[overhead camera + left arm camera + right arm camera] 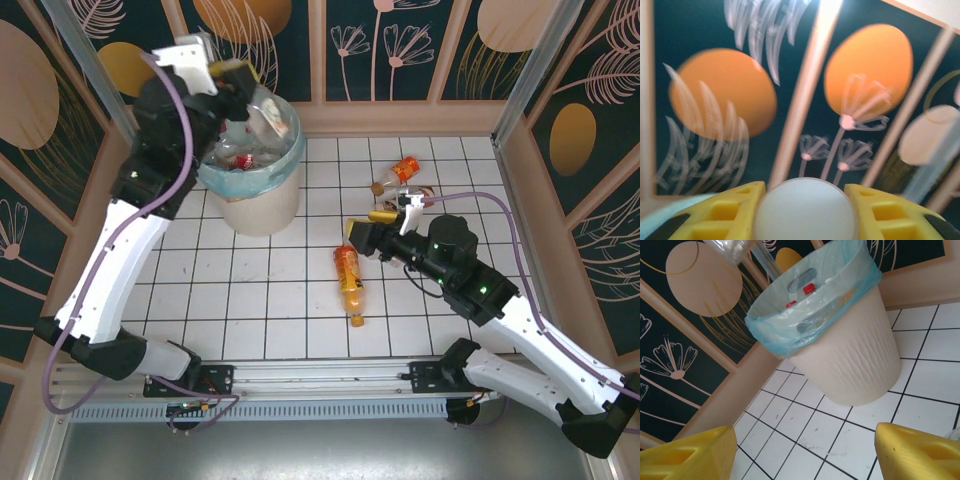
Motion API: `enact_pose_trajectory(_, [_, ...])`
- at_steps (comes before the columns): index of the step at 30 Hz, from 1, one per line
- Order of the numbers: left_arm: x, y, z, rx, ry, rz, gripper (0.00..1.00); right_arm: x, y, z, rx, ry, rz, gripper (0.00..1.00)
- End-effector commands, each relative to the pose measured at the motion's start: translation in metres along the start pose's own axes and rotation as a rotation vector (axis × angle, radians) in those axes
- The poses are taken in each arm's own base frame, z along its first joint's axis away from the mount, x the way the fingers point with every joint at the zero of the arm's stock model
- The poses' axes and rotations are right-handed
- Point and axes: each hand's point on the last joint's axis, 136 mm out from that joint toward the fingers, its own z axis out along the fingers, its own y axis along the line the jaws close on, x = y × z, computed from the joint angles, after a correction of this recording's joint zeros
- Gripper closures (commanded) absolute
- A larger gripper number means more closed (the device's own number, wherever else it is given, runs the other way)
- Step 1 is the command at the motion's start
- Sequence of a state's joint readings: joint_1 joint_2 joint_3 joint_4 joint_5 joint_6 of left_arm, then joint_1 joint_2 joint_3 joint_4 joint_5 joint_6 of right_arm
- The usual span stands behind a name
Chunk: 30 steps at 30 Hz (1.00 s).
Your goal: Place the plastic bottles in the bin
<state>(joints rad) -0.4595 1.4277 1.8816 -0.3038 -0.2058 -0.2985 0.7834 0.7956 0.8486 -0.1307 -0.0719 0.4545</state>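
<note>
The left tool is gripping a clear bottle, closed on it from both sides, and is holding it above the mouth of the bin, close to the far rim. To do this step well, I think the tool should be opening only when the bottle is hanging over the middle of the bin, because the smooth round body may be bouncing off the rim or catching the thin, glossy blue-green bag folded over it. The bin is round, cream-white, finely ribbed and narrowing downwards; red-capped bottles are lying inside it. To the right of the bin, the right tool is waiting high over the white tiled desk, its yellow fingers wide apart and holding nothing, beside an orange bottle.
</note>
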Motion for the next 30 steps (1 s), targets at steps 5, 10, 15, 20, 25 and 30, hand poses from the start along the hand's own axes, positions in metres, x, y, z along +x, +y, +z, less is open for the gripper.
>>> enact_pose_trajectory(5, [0.025, 0.072, 0.032, -0.176, 0.032, 0.063, 1.00, -0.004, -0.004, -0.003, 0.030, -0.015, 0.026, 0.27])
enact_pose_trajectory(10, [0.070, 0.081, 0.046, -0.150, 0.113, 0.057, 1.00, 0.000, -0.005, -0.002, 0.033, -0.007, 0.030, 0.27])
enact_pose_trajectory(15, [0.109, 0.071, 0.053, -0.040, 0.169, -0.019, 1.00, 0.006, -0.006, 0.003, 0.028, 0.013, 0.032, 0.27])
enact_pose_trajectory(20, [0.140, 0.053, 0.062, 0.093, 0.238, -0.061, 1.00, 0.012, -0.007, 0.006, 0.028, 0.035, 0.029, 0.27])
enact_pose_trajectory(25, [0.168, 0.066, 0.067, 0.059, 0.281, -0.015, 0.91, 0.017, -0.009, 0.008, 0.032, 0.046, 0.028, 0.27])
enact_pose_trajectory(30, [0.167, 0.068, 0.064, 0.049, 0.283, 0.018, 0.51, 0.017, -0.010, 0.009, 0.037, 0.045, 0.025, 0.27])
